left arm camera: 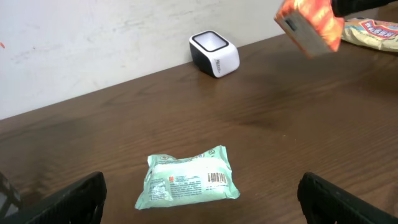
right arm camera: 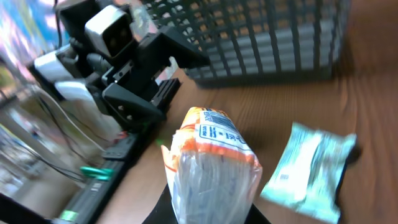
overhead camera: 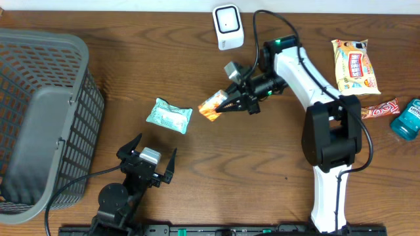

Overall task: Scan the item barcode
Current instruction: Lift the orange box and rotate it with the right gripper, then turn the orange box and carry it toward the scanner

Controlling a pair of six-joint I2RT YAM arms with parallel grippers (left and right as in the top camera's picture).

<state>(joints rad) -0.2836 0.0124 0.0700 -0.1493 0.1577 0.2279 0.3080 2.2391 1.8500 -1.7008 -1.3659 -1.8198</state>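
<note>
above wooden table [overhead camera: 262, 164], right gripper [overhead camera: 226, 103] clamps orange packet [overhead camera: 210, 108] in its jaws, left gripper [overhead camera: 154, 148] spread wide.

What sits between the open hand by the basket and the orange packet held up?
A mint-green packet lies flat on the table, roughly between left hand and orange packet, seen overhead.

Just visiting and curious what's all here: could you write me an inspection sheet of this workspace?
Surface: brown wooden table.
Job's things: white scanner at the far edge; orange packet held above the table.
Clutter: mint-green packet, grey basket, yellow snack bag, red bar, teal item.
Grippers: left gripper open, empty; right gripper shut on the orange packet.
Cables: black cable trailing from the left arm; second cable looping above the right arm.
Surroundings: pale wall behind the table.
</note>
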